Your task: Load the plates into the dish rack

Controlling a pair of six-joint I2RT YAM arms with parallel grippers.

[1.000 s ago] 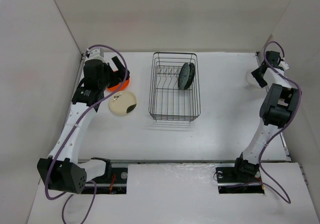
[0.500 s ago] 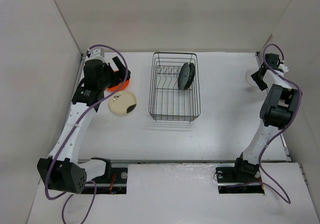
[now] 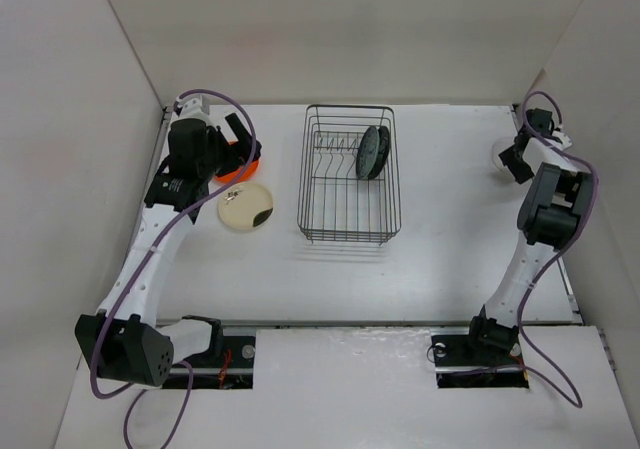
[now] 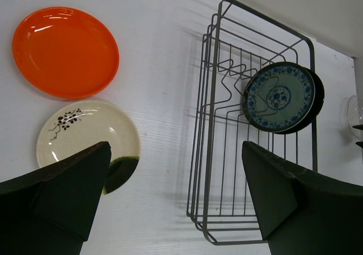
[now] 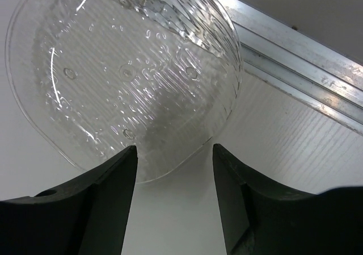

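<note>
The black wire dish rack (image 3: pixel 349 181) stands mid-table and holds the grey-teal patterned plate (image 4: pixel 278 96) upright, with the black plate (image 4: pixel 317 101) right behind it. The orange plate (image 4: pixel 66 51) and the cream plate with a dark patch (image 4: pixel 88 144) lie flat to the rack's left. My left gripper (image 3: pixel 238 137) is open and empty, raised above those two plates. The clear plate (image 5: pixel 125 73) lies at the far right edge. My right gripper (image 5: pixel 173 170) is open, its fingertips on either side of the clear plate's near rim, just short of it.
White walls enclose the table on three sides. A metal rail (image 5: pixel 300 56) runs along the table's right edge just beyond the clear plate. The right arm (image 3: pixel 545 219) stretches along that edge.
My right gripper has moved slightly lower and toward the clear plate. The left arm and all plates have stayed in place.
</note>
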